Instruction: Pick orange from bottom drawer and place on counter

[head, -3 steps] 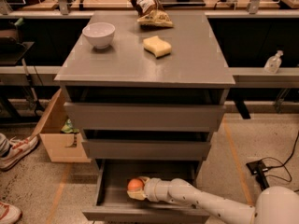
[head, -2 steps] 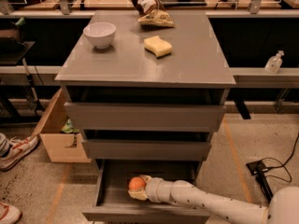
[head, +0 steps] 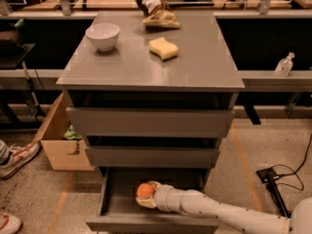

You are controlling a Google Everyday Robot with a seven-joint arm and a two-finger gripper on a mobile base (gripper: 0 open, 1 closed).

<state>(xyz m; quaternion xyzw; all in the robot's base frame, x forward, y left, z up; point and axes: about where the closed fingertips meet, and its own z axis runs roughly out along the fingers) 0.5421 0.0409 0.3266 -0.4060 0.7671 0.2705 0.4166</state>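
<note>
Grey cabinet (head: 224,123): landmark for every place below; three drawers, one flat top.
Counter (head: 195,67): top of the cabinet, smooth, slightly glossy.
Bottom drawer (head: 117,201): lowest of the cabinet's three, pulled open; the two upper drawers (head: 146,122) are pushed in.
Orange (head: 145,190): one, inside the cabinet's bottom drawer, near the middle of its floor.
Gripper (head: 144,195): one, reaching into the cabinet's bottom drawer from the right on a pale arm (head: 219,211).
Claw state: pale fingers (head: 154,185) lie above and below the orange and touch it, so they look clamped on the fruit.
Step in hand: the pick, by my reading; the fruit is held but not yet lifted out.
Next move calls for: a lift clear of the drawer's front edge, a draw back away from the cabinet's face, then a rise to the top — enough height to clear the overhanging lip.
Free landing spot: the right and front of the cabinet's top look bare.
On the cabinet's top: one white bowl (head: 102,35) at rear left, one yellow sponge (head: 163,48) mid-rear, one crumpled packet (head: 158,13) at the back edge.
Left of the cabinet, on the floor: one cardboard box (head: 58,145) and two shoes (head: 17,157).
Right of the cabinet: one small bottle (head: 284,65) on a low ledge.
</note>
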